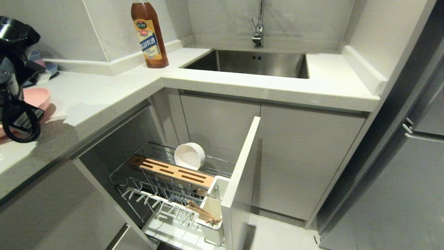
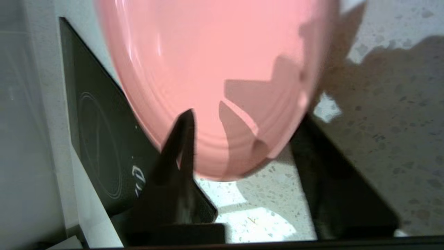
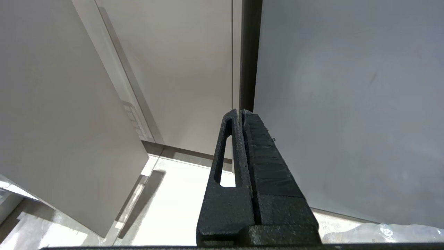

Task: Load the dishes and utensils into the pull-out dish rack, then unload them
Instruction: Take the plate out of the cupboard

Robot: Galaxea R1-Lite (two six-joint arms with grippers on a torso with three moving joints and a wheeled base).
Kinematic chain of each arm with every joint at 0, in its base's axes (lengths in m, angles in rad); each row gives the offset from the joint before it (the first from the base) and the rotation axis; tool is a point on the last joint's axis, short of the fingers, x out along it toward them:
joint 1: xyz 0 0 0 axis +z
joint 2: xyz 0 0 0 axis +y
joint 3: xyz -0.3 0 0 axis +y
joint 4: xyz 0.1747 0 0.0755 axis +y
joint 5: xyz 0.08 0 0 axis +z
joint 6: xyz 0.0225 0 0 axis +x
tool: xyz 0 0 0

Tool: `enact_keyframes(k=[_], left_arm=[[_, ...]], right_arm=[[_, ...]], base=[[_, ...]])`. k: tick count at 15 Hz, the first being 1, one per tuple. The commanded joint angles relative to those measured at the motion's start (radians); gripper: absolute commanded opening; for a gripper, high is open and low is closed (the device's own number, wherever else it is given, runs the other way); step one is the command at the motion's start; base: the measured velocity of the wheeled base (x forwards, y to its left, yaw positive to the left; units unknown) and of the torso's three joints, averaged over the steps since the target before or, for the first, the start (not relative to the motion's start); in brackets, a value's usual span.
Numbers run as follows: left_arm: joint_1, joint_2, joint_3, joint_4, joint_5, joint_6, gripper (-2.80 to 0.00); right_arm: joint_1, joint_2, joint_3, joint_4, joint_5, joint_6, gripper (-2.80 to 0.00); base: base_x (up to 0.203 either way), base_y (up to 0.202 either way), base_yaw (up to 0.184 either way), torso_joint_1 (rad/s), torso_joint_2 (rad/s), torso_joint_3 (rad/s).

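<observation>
Dim kitchen — blurred pink plate, hard shadows.

Head view high, looking down; left wrist close over shared pink plate.

This is a kitchen. It has a steel sink with a tap, a white counter and cupboards.
</observation>
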Motion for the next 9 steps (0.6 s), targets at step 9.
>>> enact_keyframes(k=[9], left_arm=[[-0.045, -0.133, -0.001, 0.006, -0.147, -0.001, 0.0]], right_arm=[[0.001, 0.0, 0.003, 0.0, 0.0, 0.0, -2.8]], base=[[0.0, 0.0, 0.0, 0.0, 0.0, 0.0]])
